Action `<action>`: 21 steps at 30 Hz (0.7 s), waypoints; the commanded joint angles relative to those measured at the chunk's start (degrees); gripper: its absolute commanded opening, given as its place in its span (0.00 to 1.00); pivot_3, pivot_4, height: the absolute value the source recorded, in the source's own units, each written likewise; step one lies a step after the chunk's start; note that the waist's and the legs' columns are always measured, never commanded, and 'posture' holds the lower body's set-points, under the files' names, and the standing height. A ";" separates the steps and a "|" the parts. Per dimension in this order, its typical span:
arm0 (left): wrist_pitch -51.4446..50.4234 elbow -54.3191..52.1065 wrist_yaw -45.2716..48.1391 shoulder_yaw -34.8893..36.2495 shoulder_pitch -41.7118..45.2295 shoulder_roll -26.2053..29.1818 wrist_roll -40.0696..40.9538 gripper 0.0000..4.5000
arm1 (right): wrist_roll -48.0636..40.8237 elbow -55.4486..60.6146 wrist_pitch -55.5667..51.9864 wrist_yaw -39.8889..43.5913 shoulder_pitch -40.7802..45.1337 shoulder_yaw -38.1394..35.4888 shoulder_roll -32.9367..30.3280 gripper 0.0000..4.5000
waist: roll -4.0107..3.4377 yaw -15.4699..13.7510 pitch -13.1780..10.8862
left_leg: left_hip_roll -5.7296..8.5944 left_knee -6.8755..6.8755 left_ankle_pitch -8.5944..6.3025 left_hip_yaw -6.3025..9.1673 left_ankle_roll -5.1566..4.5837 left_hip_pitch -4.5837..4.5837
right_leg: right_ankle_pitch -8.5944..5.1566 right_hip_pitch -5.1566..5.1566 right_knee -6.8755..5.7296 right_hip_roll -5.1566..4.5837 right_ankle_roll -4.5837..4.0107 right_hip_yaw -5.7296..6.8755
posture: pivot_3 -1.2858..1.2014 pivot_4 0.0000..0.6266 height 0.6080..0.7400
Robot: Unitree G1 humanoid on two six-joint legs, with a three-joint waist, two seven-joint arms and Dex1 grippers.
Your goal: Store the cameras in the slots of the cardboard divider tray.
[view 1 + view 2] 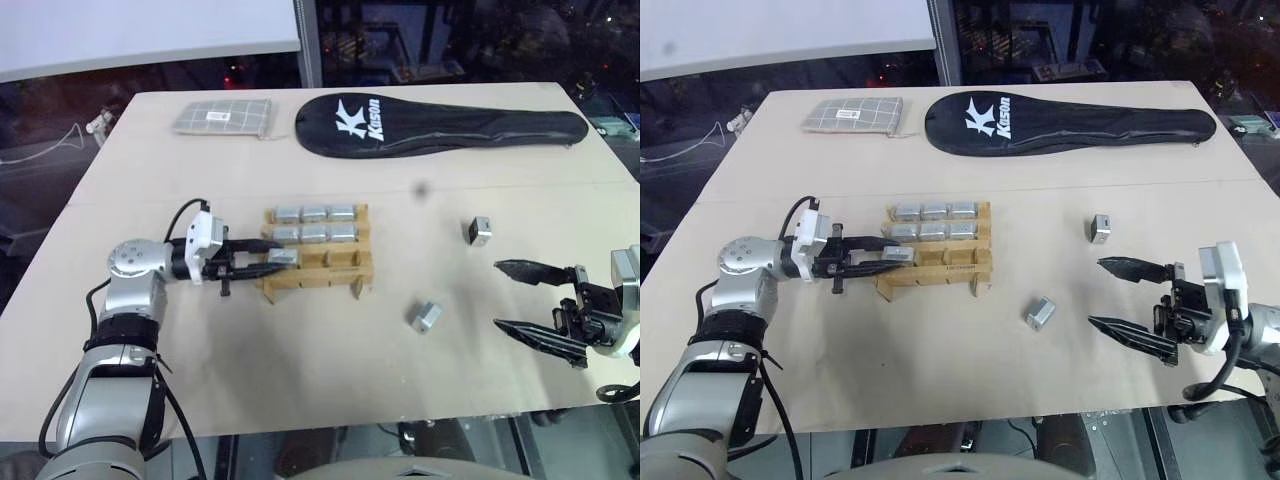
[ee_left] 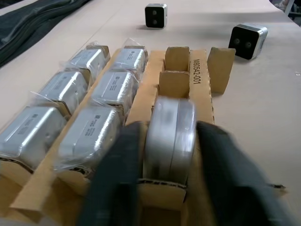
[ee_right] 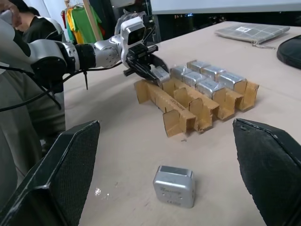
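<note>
Pincer (image 2: 162,155) fingers flank a silver-grey camera (image 2: 170,136) in its slot.

A: State the left arm's pose.

B: It extends across from the robot's left side, wrist bent inward. The left gripper (image 1: 262,264) points sideways toward the right, roughly level. Its fingers (image 2: 115,174) stand slightly apart, one on each side of a silver block.

A: And the right arm?

B: It is bent in from the right. The right gripper (image 1: 530,303) points left, level, fingers spread wide with nothing between them.
</note>
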State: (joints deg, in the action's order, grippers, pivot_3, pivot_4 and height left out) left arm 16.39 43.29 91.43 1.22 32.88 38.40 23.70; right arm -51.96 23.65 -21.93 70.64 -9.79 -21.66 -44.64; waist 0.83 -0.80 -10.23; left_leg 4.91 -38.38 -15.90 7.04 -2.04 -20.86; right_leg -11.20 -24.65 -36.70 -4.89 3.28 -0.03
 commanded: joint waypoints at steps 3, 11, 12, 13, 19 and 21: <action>-6.79 -5.50 1.06 1.91 -0.20 1.48 3.13 0.99 | 0.05 0.02 1.51 0.73 -0.15 -2.77 0.20 1.00 | 0.01 0.00 -0.01 | 0.00 0.00 0.00 0.00 0.00 -0.01 | 0.01 0.00 0.00 0.00 -0.02 0.00 | 0.52 0.24 1.00; -26.30 -26.25 1.05 5.27 -4.97 12.62 10.40 0.99 | 4.34 -1.10 4.09 1.57 0.12 0.39 1.18 1.00 | 0.09 0.43 -0.09 | -0.03 0.04 -0.01 0.04 0.01 -0.08 | 0.08 -0.09 0.01 0.00 -0.15 0.01 | 0.52 0.24 1.00; -28.74 -29.03 0.97 5.95 -6.00 14.20 11.04 0.99 | 5.02 -1.24 4.52 1.77 0.26 0.97 1.32 1.00 | 0.08 0.53 -0.10 | -0.03 0.07 -0.01 0.02 0.01 -0.06 | 0.08 -0.09 0.03 -0.02 -0.14 -0.02 | 0.52 0.24 1.00; -31.08 -31.73 0.99 6.45 -7.19 15.83 11.71 0.99 | 5.60 -1.45 4.88 1.71 0.51 1.43 1.55 1.00 | 0.05 0.57 -0.11 | -0.04 0.08 -0.01 0.01 0.01 -0.06 | 0.08 -0.09 0.03 -0.02 -0.14 -0.04 | 0.52 0.24 1.00; -36.85 -42.04 -5.24 10.48 -11.39 20.68 11.75 0.99 | 19.23 -8.22 8.96 -9.32 6.90 4.99 3.23 1.00 | 0.05 0.52 -0.15 | -0.05 0.06 -0.02 -0.02 0.00 -0.08 | -0.04 -0.09 0.08 -0.02 0.04 -0.04 | 0.52 0.24 1.00; -38.06 -45.13 -8.59 12.54 -13.18 20.37 12.03 0.99 | 21.36 -9.58 8.81 -13.93 9.35 5.63 4.93 1.00 | 0.04 0.30 -0.15 | -0.06 0.06 -0.01 0.00 0.01 -0.06 | -0.04 -0.08 0.07 -0.02 0.04 -0.03 | 0.52 0.24 1.00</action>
State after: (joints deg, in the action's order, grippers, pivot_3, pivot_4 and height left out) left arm -20.76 1.47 85.71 10.98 20.75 58.63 34.96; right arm -32.27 14.21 -14.15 60.68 -1.94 -15.96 -40.79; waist 0.87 -0.50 -10.39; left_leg 4.84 -38.31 -15.91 7.04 -2.02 -20.89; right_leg -11.24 -24.74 -36.65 -4.90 3.32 -0.06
